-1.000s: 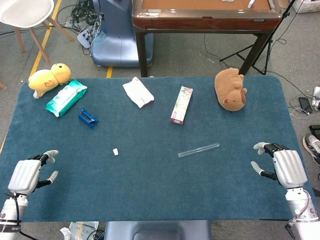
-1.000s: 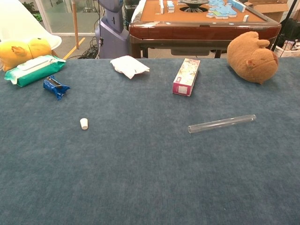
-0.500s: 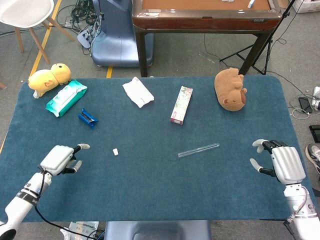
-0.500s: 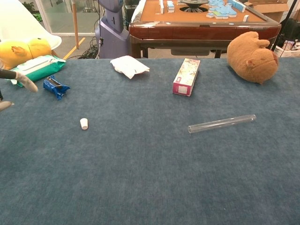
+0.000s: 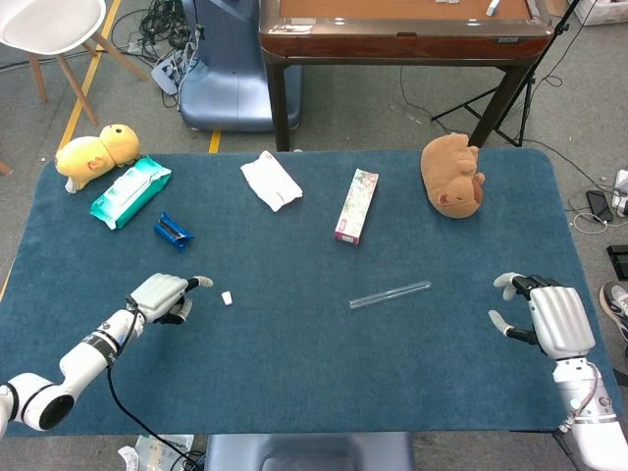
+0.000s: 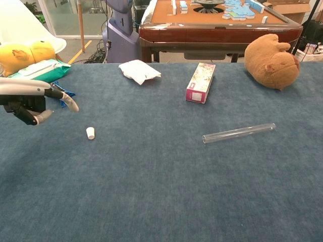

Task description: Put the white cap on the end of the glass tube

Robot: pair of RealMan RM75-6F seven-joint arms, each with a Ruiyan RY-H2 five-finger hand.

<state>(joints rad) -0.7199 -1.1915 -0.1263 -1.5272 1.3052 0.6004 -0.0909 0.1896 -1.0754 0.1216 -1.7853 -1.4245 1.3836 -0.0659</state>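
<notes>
The small white cap (image 5: 227,297) (image 6: 90,132) lies on the blue table cover, left of the middle. The clear glass tube (image 5: 390,294) (image 6: 238,133) lies flat to the right of the middle, slanting up to the right. My left hand (image 5: 167,295) (image 6: 31,101) hovers just left of the cap with fingers apart, holding nothing, one fingertip reaching toward the cap. My right hand (image 5: 546,316) stays at the table's right edge, fingers spread, well away from the tube and holding nothing. It does not show in the chest view.
Along the far side lie a yellow plush duck (image 5: 95,154), a green wipes pack (image 5: 130,191), a blue wrapper (image 5: 173,232), a white cloth (image 5: 272,181), a pink box (image 5: 356,204) and a brown plush animal (image 5: 452,175). A wooden table (image 5: 402,29) stands behind.
My left hand has swept from the front left corner to the right and forward, ending beside the cap. The right hand has barely shifted. Cap and tube lie where they were.
</notes>
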